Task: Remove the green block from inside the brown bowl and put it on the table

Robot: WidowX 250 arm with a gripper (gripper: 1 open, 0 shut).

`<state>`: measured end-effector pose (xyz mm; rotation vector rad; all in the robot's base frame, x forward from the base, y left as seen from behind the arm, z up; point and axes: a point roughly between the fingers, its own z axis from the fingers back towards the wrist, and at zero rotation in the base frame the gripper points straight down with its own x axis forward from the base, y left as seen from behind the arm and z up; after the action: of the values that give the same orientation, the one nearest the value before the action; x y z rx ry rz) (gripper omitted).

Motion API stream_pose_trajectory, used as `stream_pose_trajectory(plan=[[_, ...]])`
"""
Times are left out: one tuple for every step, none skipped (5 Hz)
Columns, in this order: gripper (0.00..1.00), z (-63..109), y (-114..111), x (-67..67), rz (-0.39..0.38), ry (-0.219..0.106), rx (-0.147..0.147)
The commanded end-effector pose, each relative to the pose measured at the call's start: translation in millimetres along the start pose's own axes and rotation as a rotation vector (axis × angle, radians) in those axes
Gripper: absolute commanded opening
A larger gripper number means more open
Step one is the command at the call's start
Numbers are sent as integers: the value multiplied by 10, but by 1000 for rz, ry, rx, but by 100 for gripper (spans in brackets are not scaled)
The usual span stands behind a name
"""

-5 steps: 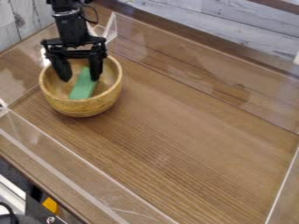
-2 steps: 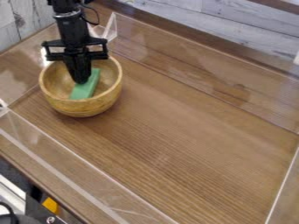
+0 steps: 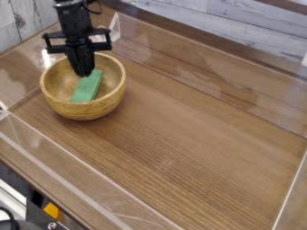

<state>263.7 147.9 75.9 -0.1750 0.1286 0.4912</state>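
**Lifting the block clear of the bowl**

The block [image 3: 88, 87] sits inside the bowl [image 3: 83, 92], its long side running from the lower left up toward the far rim, and its upper end lies below the tip of the gripper [image 3: 82, 70]. The fingers are drawn together into one dark point over that end; they are shut on nothing, and the block is not held. The block's lower end seems near or on the bowl's tan floor.

To do this step well, the block must first be held; then the lift should go straight up until the whole bar is above the rim; a sideways move too soon would catch the low end on the thick wall and could twist the block out of a grip taken at one end only. A slow rise also shows early whether the block follows or stays behind. The bowl is light-looking and unheld, so any drag could shift it.

Once clear, the open table [image 3: 204, 135] to the right offers plenty of room. Lower until the block rests flat, then part the fingers.
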Motion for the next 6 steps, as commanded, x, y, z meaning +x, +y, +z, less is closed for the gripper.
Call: stream_pose_trajectory(plan=[[0,395,-47,25,-14,-93,-11],[0,549,-74,4,-14,-103,-29],[100,527,-43,9,-12,-105,-26],[100,491,-8,21,-10,-108,-21],[100,442,2,18,-12,-108,-12],[100,381,22,14,-14,-104,-1]])
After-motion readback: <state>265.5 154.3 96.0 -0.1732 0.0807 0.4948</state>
